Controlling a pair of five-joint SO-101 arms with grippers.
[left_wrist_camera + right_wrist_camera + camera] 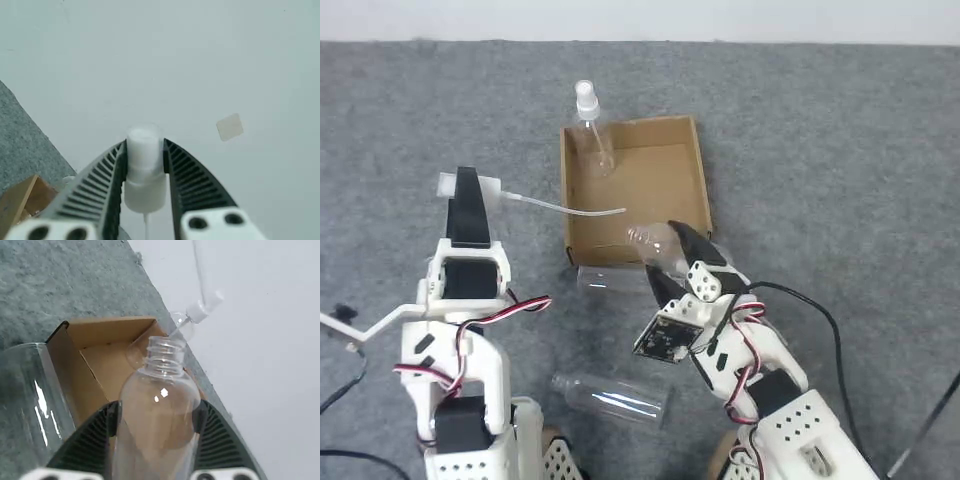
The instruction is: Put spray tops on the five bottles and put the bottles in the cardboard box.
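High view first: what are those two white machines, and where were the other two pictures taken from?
They are two small robot arms, each ending in a gripper, a two-fingered claw. The high view looks down on the grey table. Each other picture comes from a camera on one arm's wrist. The left gripper holds a spray top with its long tube; the right gripper holds an open clear bottle. One finished bottle stands in the cardboard box. Two topless bottles lie on the table, one beside the box, one nearer the arms.
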